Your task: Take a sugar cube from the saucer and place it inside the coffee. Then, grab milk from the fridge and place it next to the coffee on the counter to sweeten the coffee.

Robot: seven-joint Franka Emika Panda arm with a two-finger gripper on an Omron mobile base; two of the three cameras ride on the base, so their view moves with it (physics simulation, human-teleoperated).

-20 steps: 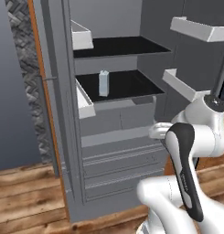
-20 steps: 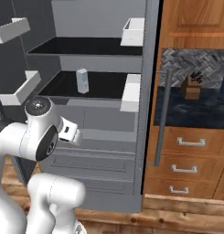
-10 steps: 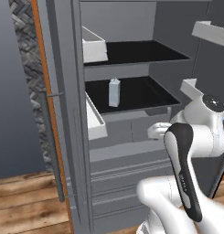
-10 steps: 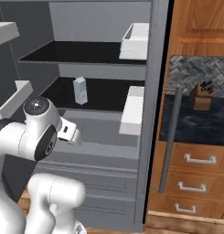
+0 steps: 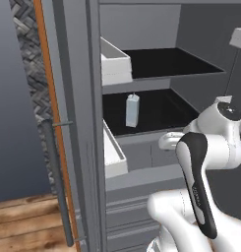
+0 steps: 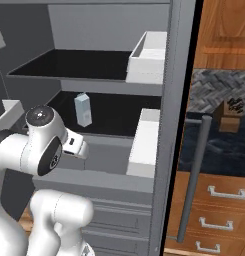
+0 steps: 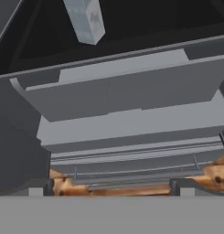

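The fridge [image 5: 77, 123] [image 6: 174, 100] stands open in front of me. The milk [image 5: 132, 110] [image 6: 83, 110] [image 7: 86, 20], a pale gabled carton, stands upright on its lower dark shelf. My gripper [image 7: 111, 188] is open and holds nothing. It hangs in front of the grey drawer fronts, below the milk and well short of it. A strip of the black counter [image 6: 221, 147] shows to the right of the fridge. The coffee, the saucer and the sugar cube are out of view.
White bins [image 5: 114, 66] [image 6: 146, 60] sit at the shelf ends, with lower ones [image 5: 112, 157] [image 6: 144, 145] jutting forward. The long bar handle [image 5: 58, 182] [image 6: 194, 180] stands beside the opening. Wooden drawers [image 6: 219, 220] lie under the counter, and a small brown object [image 6: 229, 110] rests on it.
The whole picture has shifted: the base has driven closer to the fridge, so shelves and milk loom larger. The gripper has stayed open.
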